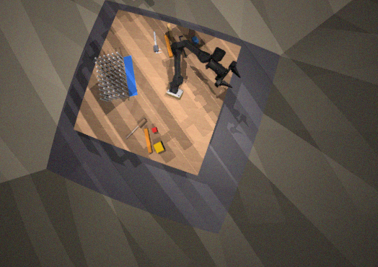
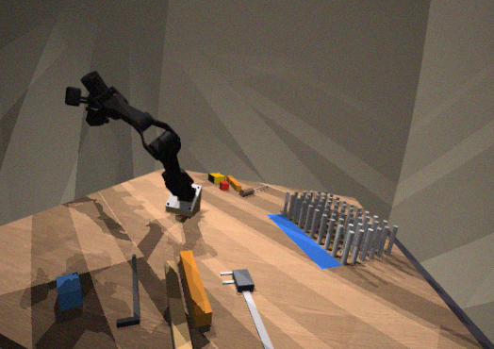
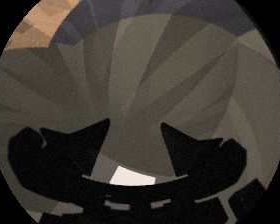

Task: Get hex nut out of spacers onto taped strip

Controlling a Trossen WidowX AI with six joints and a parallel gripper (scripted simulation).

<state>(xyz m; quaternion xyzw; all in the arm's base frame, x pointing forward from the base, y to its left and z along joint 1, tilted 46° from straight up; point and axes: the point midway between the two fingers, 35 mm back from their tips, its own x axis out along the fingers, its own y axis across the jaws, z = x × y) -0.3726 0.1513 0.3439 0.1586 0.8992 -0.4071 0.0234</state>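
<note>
My gripper (image 1: 234, 81) (image 2: 89, 101) (image 3: 136, 123) is open, fingers wide with nothing between them, up in the air past the table edge, on the far side of my base (image 1: 175, 93) (image 2: 183, 207) from the spacers (image 1: 112, 77) (image 2: 340, 227). Blue block (image 1: 195, 40) (image 2: 70, 291) and black hook (image 2: 136, 289) are lower, nearer my gripper; blue strip (image 1: 130, 76) (image 2: 304, 241) is well away, spacers just beyond; can't make out the nut.

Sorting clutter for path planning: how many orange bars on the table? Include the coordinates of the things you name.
2. One orange bar (image 1: 168, 46) (image 2: 195, 289) lies near the forked tool (image 1: 156, 48) (image 2: 243, 279); the other bar (image 1: 148, 141) (image 2: 234, 183) lies beside the yellow block (image 1: 159, 147) (image 2: 217, 178).
</note>
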